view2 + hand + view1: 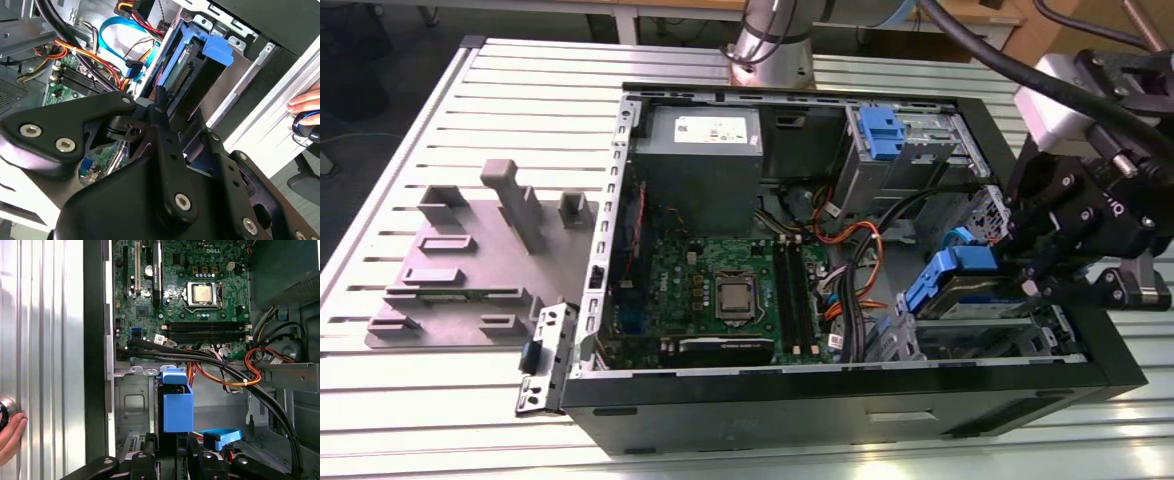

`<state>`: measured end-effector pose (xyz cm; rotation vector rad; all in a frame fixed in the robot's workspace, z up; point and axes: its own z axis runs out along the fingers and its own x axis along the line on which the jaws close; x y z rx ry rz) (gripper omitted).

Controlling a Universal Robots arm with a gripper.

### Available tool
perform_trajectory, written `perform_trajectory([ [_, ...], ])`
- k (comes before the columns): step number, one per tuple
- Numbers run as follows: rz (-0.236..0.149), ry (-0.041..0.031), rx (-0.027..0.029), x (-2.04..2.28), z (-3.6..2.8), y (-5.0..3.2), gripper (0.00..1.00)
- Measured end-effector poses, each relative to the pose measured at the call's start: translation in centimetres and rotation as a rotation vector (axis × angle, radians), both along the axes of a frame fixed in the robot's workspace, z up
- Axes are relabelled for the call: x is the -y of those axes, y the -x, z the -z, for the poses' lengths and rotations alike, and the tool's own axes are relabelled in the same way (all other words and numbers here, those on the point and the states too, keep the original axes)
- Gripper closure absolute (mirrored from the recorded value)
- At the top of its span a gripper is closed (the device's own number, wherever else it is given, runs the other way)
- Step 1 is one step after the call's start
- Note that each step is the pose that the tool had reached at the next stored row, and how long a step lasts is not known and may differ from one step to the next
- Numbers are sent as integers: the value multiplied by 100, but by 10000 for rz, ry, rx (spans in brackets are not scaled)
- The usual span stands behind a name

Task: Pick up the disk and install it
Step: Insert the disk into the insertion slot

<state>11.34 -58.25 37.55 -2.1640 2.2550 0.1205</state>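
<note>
I have the disk (961,290), a flat rectangular silver hard drive framed by a blue plastic bracket, up on its edge in the black gripper (1017,282). The fingers look clamped on its two flat faces. It hangs just above the grey metal drive bay (981,340) at the near corner of the open black computer case (854,400), on the exterior view's right.

I judge the drive to be stiff and fairly dense for its size, and sensitive to knocks. Its bare metal faces look slippery, so a hold across them needs firm, even pressure. The bracket's tabs are thin plastic and are no place to squeeze.

Room is tight. Orange and black cables (235,372) run just beside the bay, with the green motherboard (720,290) beyond them. The case lies on a slatted metal table (494,90), with a grey moulded fixture plate (467,270) close beside it. A person's hand (11,434) rests at the table's edge.
</note>
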Motion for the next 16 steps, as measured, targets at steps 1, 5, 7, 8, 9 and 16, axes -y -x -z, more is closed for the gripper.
perform_trajectory([
  [1, 0, -2, 0, 0, 13, 0, 65],
  [5, 1, 0, 0, 0, 78, 0, 65],
  [7, 1, 1, 0, 0, 113, 0, 65],
  [8, 1, 1, 0, 0, 127, 0, 65],
  [9, 1, 1, 0, 0, 136, 0, 65],
  [16, 1, 1, 0, 0, 140, 0, 65],
])
